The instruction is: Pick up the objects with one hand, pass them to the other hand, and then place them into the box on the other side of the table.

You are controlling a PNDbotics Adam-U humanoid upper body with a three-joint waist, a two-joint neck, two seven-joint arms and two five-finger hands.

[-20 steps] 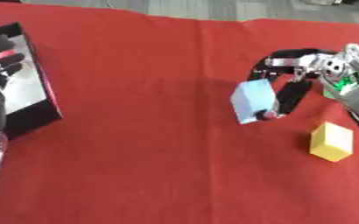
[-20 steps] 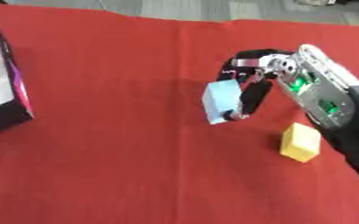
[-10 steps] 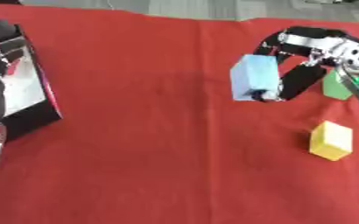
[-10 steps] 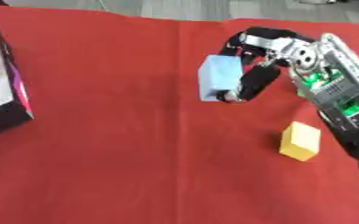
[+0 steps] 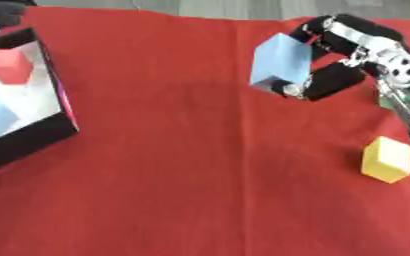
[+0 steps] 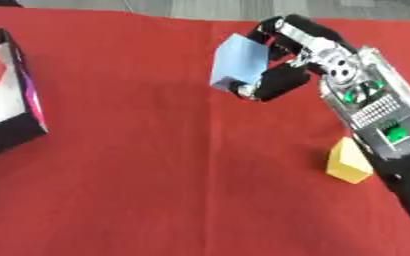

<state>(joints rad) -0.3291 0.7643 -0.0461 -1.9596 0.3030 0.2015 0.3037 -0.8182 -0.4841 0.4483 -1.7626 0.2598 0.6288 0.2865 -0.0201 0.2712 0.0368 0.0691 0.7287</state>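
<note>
Since a second ago you are lifting the right hand (image 6: 287,65) up and away from the red surface (image 5: 200,165), carrying the light blue block (image 5: 281,63) higher and a little further toward the far edge, while the yellow block (image 5: 387,159) is staying where it lay. Your right hand is gripping the light blue block, the thumb curling under its lower corner and the fingers (image 5: 318,30) wrapping over its top right edge, so the block is hanging tilted in both views. From the hand outward, the block's free face is pointing left, toward the open middle of the surface, and that is the side the other hand would have to take. Your left hand is just showing at the top left corner of the left eye view, beside the box and far from the block. Farther left, well apart from the block, the black box (image 5: 33,135) is sitting at the surface's left edge with a red cube (image 5: 10,65) already lying inside. The yellow block is waiting near your right forearm, below the hand.
</note>
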